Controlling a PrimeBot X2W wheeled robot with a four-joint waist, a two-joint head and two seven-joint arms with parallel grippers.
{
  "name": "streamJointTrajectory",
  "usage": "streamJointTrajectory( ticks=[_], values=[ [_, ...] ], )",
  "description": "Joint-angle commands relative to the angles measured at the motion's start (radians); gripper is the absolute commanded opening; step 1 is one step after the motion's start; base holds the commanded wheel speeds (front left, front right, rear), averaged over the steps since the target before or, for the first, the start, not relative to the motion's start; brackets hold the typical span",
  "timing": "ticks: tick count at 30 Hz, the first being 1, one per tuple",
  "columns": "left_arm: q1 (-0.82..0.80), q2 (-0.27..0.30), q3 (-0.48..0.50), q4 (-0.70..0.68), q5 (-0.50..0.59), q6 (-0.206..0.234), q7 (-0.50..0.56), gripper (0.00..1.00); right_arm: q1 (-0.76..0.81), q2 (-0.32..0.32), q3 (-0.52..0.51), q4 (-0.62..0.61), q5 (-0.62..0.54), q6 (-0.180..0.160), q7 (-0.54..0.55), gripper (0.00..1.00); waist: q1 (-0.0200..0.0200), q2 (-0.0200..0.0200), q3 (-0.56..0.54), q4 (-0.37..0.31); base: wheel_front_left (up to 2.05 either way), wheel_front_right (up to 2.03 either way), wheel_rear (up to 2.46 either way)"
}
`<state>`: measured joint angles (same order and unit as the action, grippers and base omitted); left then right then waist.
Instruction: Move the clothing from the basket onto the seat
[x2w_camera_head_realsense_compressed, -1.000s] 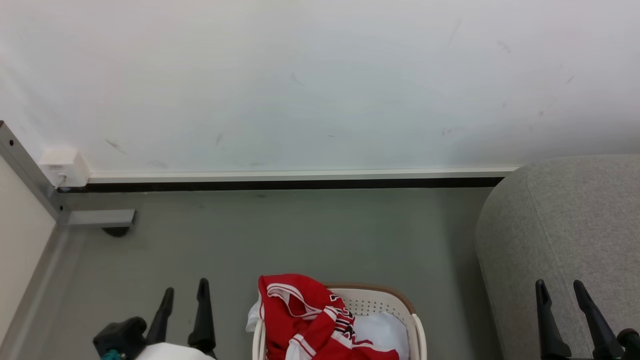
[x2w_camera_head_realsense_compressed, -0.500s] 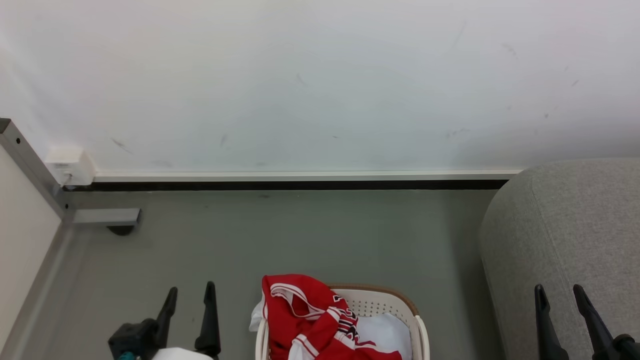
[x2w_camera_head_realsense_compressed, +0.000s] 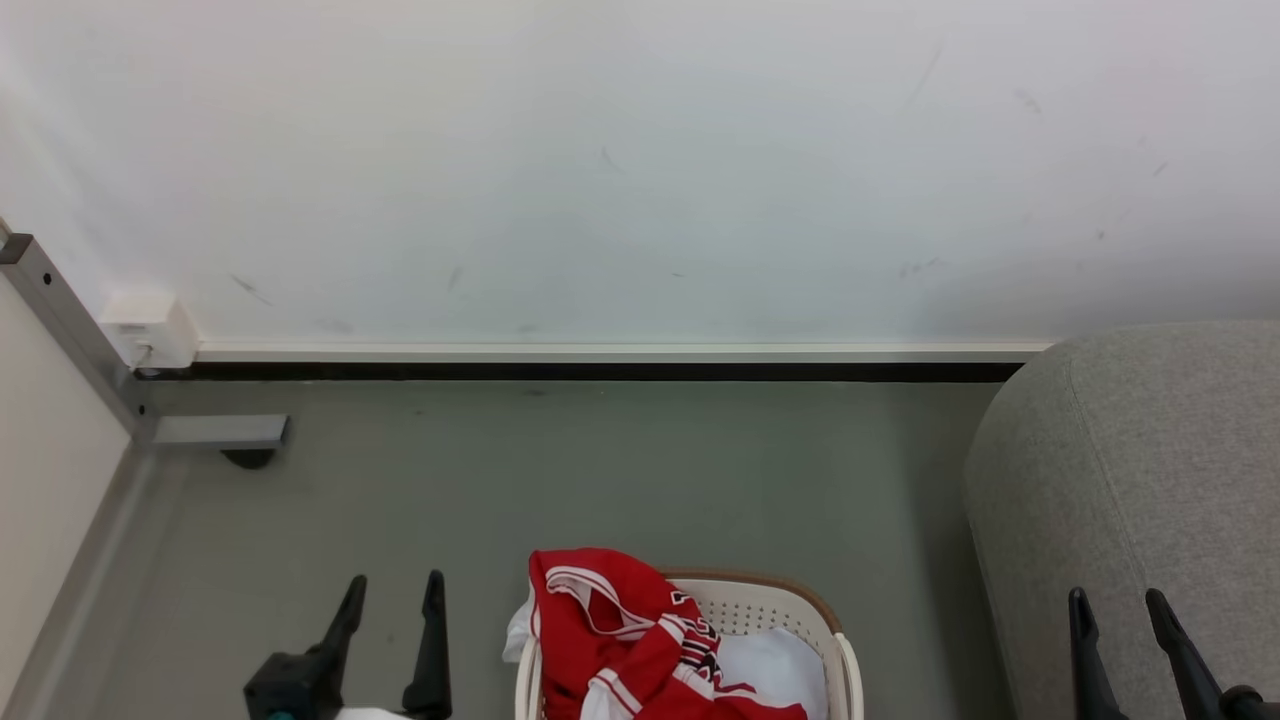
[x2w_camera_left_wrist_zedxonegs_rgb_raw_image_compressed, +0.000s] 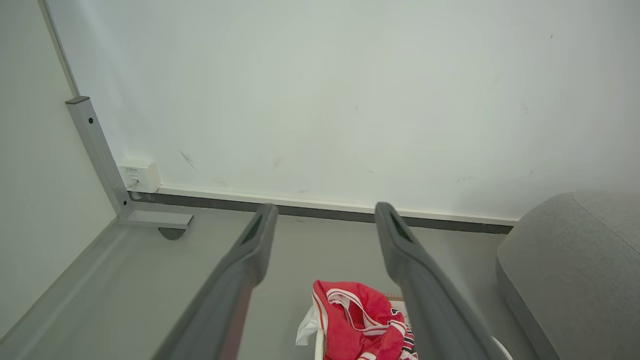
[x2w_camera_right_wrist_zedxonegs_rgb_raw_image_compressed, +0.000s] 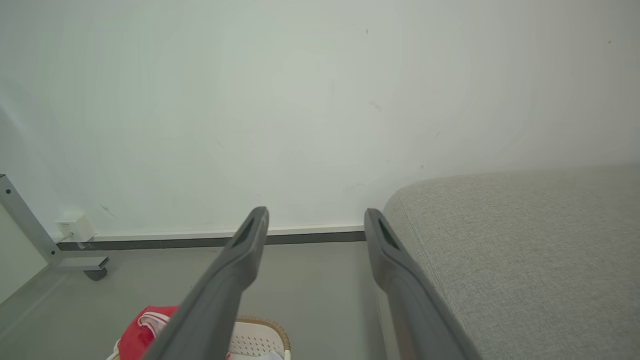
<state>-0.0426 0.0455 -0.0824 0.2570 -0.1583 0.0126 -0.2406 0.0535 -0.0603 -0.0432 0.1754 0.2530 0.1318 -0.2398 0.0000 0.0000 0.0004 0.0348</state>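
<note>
Left end effector (x2w_camera_head_realsense_compressed: 396, 580) edged nearer clothing (x2w_camera_head_realsense_compressed: 610, 635) in basket (x2w_camera_head_realsense_compressed: 765, 608), spread; right end effector (x2w_camera_head_realsense_compressed: 1116, 596) spread

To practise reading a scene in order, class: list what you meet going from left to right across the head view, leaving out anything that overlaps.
white wall box → left tool → basket → seat

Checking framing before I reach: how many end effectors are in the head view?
2. The left end effector is at lower left beside the basket; the right end effector is at lower right by the seat.
</note>
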Motion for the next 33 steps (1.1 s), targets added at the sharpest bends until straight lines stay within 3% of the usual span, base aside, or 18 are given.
streamJointTrajectory(
  ticks=[1, 11, 23, 33],
  values=[
    [0.006, 0.008, -0.001, 0.003, 0.023, 0.004, -0.011, 1.0, 0.011, 0.001, -0.004, 0.006, -0.01, -0.002, -0.012, 1.0, 0.0, 0.0, -0.001, 0.0, 0.0, 0.0, 0.0],
    [0.014, 0.008, -0.01, -0.002, 0.086, 0.01, -0.026, 1.0, 0.013, 0.002, 0.009, 0.029, -0.04, -0.002, -0.027, 1.0, 0.0, 0.0, 0.0, 0.0, 0.0, 0.0, 0.0],
    [0.016, 0.008, -0.007, -0.005, 0.078, 0.006, -0.024, 1.0, -0.003, 0.003, 0.019, 0.032, -0.009, -0.002, -0.026, 1.0, 0.0, 0.0, 0.012, -0.019, 0.0, 0.0, 0.0],
    [-0.081, 0.011, -0.016, -0.005, 0.104, -0.037, -0.024, 1.0, -0.069, 0.004, 0.036, -0.019, -0.013, -0.002, -0.026, 1.0, 0.0, 0.0, 0.122, -0.077, 0.0, 0.0, 0.0]
  ],
)
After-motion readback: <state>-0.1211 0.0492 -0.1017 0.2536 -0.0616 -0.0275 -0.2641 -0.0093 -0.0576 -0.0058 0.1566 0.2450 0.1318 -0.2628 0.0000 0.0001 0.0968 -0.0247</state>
